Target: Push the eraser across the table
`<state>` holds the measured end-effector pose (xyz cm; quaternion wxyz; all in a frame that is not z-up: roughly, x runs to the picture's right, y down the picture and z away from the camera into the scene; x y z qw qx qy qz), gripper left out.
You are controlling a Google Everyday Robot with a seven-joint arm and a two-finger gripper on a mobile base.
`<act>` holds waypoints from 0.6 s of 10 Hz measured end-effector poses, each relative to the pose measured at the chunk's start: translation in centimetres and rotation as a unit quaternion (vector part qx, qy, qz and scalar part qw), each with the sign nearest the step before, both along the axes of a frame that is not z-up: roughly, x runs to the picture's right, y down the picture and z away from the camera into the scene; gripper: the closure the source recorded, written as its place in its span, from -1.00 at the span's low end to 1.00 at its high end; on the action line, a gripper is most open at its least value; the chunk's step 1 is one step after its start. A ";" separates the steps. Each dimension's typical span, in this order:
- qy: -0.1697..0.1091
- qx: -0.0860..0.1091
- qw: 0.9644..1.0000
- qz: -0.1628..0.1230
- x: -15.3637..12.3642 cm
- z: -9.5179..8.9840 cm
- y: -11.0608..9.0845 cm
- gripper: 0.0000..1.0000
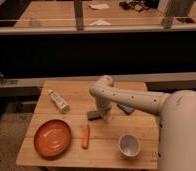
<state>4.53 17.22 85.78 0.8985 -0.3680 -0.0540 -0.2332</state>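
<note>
The eraser [93,115] is a small dark grey block lying near the middle of the wooden table [76,90]. My gripper [103,114] hangs down from the white arm's bent wrist [104,90] and stands right at the eraser's right end, touching it or nearly so. The arm reaches in from the right side of the view.
An orange plate [52,138] sits at the front left, with an orange carrot-like stick [86,136] beside it. A white cup [129,145] is at the front right. A white tube [58,101] lies at the back left. A blue object [125,108] lies behind the arm.
</note>
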 end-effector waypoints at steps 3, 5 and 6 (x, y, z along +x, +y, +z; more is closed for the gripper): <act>-0.004 0.001 1.000 -0.010 -2.9 0.5 0.1 0.95; -0.004 0.004 1.000 -0.014 -3.0 1.0 0.0 0.95; -0.003 0.006 1.000 -0.014 -2.6 1.3 -0.2 0.95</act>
